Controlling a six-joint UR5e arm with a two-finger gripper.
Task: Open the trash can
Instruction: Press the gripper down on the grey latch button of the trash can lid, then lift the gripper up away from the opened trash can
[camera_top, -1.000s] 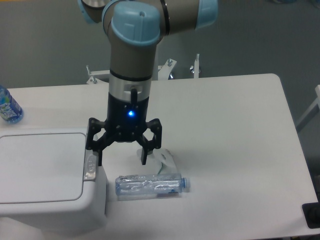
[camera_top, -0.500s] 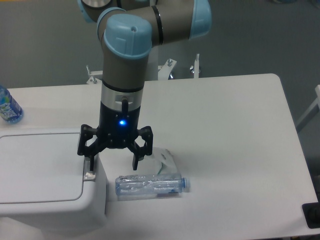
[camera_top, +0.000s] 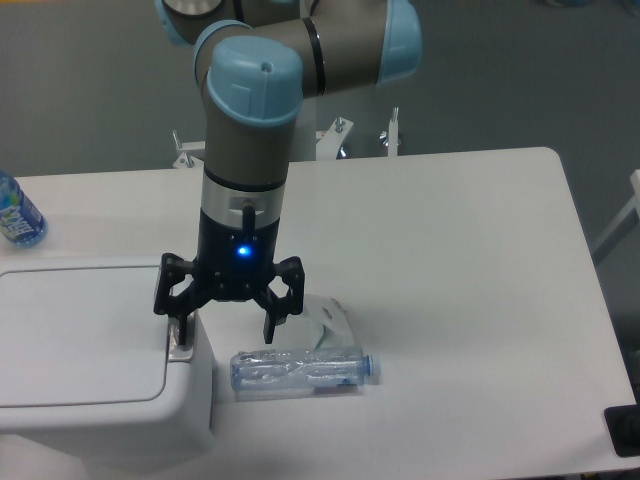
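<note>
I see a crushed clear bottle (camera_top: 305, 370) lying at 6 o'clock on the white table (camera_top: 450, 300). Just beside it, white crumpled paper (camera_top: 330, 322). A blue-labelled bottle (camera_top: 15, 212) sits at 9 o'clock.

My white table (camera_top: 450, 260) carries the trash can (camera_top: 90, 350) under my left fingertip. A crushed bottle (camera_top: 300, 370) lies just below my pincer (camera_top: 225, 335). A blue bottle (camera_top: 15, 215) stands far left.

White table (camera_top: 470, 260) with rounded corners, grey floor (camera_top: 90, 90) behind — even, soft light

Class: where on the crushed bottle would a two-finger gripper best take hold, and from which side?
Grip the bottle mid-body, from above, fingers closing across its width. It lies flat on its side on the table, long axis left to right, so the narrow crushed middle fits best.
</note>
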